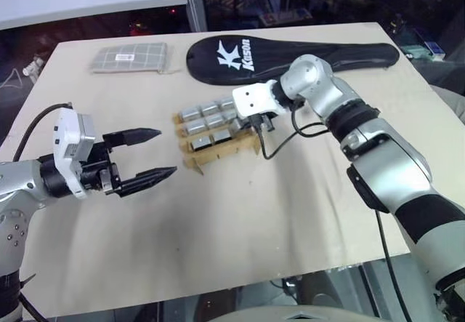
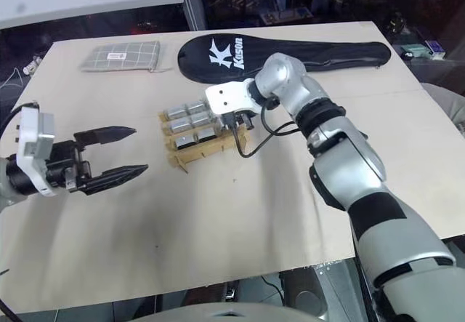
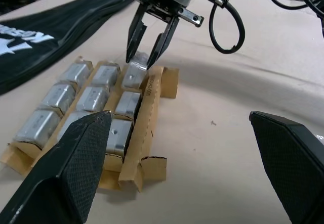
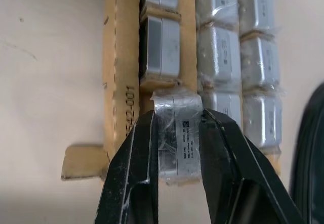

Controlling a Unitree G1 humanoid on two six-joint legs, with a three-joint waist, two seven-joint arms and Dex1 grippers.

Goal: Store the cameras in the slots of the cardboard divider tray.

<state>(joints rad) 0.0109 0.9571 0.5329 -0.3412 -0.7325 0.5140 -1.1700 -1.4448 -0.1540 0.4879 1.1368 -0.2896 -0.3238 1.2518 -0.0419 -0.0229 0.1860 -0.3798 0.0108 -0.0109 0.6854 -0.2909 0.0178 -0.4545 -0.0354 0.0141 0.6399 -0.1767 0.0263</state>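
racket cover (image 4: pixel 314 148) cut off (right wrist view)

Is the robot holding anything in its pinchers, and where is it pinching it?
The right gripper pinches one camera by its two opposite sides, at the end slot of the cardboard divider tray. The left gripper is open and holds nothing.

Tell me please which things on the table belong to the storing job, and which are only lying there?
Belong to the job:
- cameras, in the tray slots
- one camera between the right gripper fingers
- cardboard divider tray

Only lying there:
- black racket cover
- grey checked pouch
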